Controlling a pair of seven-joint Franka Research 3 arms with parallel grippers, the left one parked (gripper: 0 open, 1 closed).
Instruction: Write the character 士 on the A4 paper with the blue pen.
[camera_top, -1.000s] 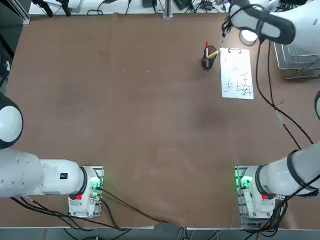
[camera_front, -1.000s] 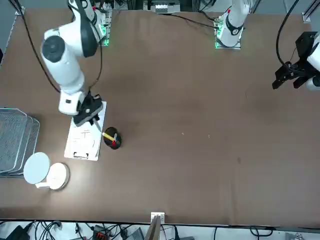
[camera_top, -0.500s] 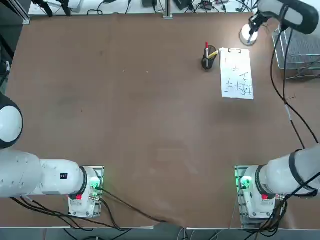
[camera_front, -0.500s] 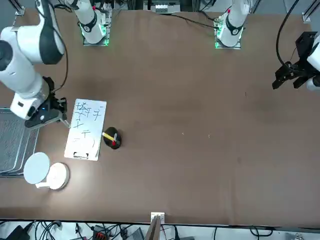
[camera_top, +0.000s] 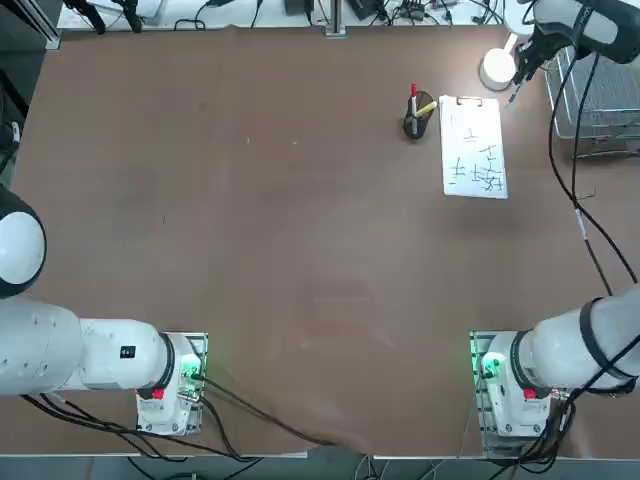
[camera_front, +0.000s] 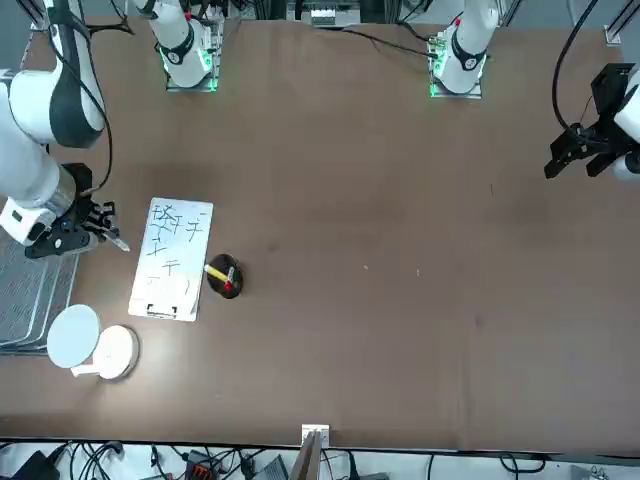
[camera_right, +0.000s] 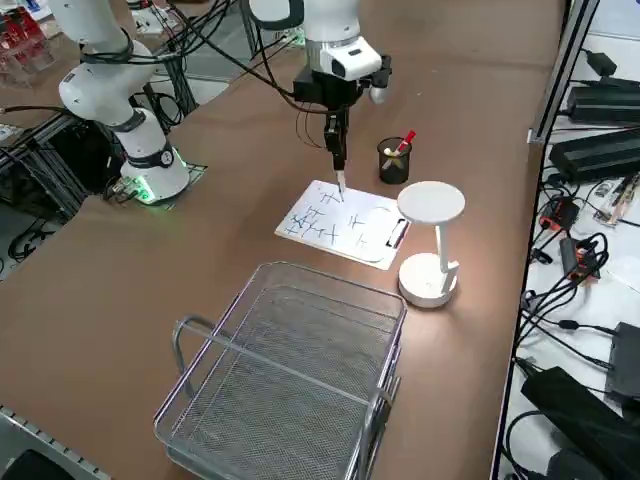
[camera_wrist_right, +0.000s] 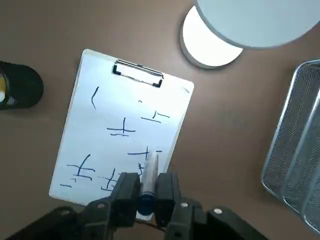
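Right tool (camera_wrist_right: 148, 192) is clenched on the blue pen (camera_wrist_right: 148, 175), tip down, hanging in the air clear of the A4 paper (camera_top: 474, 147). In the top view the tool (camera_top: 521, 72) sits past the sheet's far right corner, between the white lamp (camera_top: 497, 68) and the wire basket (camera_top: 600, 110); the front view puts it (camera_front: 100, 228) just off the sheet's edge, over bare table (camera_top: 300, 220). The pen tip touches nothing. The paper (camera_right: 345, 222) lies flat on the far right part of the table, clip at its far edge, black pen cup (camera_top: 417, 118) with the red-topped pen and yellow marker just to its left. The sheet (camera_wrist_right: 125, 140) already carries several blue characters: a cluster along the near edge, a few cross-and-bar shapes mid-sheet, a lone curved stroke near the clip. Can't tell which of them, if any, is the 士 for this run, so I can't say whether the writing is done. My read: either a pause between characters or the pen is being carried off after writing. Left, if unfinished: bring the tip over free space on the sheet and lay down the strokes.
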